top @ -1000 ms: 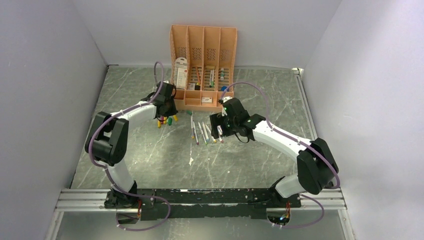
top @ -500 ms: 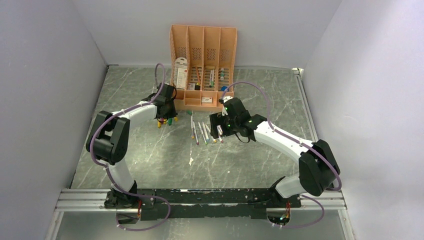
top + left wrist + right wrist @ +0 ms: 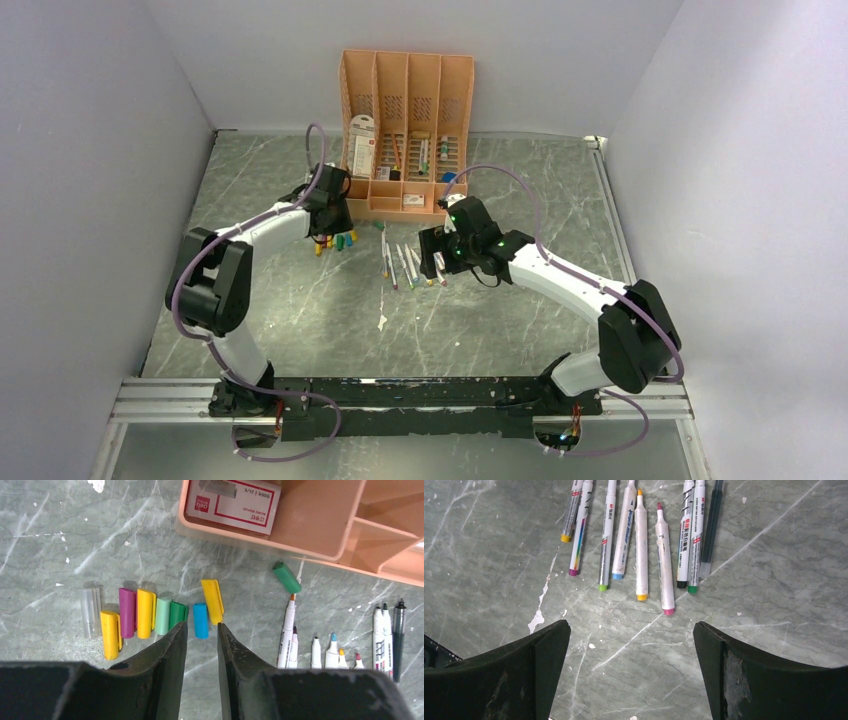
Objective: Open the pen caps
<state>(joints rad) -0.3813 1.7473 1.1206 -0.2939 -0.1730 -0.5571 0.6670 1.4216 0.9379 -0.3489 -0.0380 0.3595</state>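
Note:
Several loose pen caps lie in a row on the table in the left wrist view: clear (image 3: 90, 612), yellow (image 3: 110, 634), purple (image 3: 127, 612), yellow (image 3: 145, 613), pale green (image 3: 162, 616), green (image 3: 177, 616), blue (image 3: 200, 620) and yellow (image 3: 212, 601). A green cap (image 3: 287, 577) lies apart, near the organiser. My left gripper (image 3: 201, 630) hovers over the blue cap, its jaws narrowly apart and holding nothing. Several uncapped pens (image 3: 641, 545) lie side by side. My right gripper (image 3: 631, 625) is wide open and empty, just short of their coloured ends.
The peach-orange organiser (image 3: 407, 130) stands at the back, with a white card packet (image 3: 232, 502) in its left compartment. A dark pen (image 3: 711, 525) lies at the right end of the pen row. White paint flecks (image 3: 538, 617) mark the table. Grey walls close in both sides.
My left gripper has shifted slightly back towards the organiser, over the cap row. The right arm has hardly moved.

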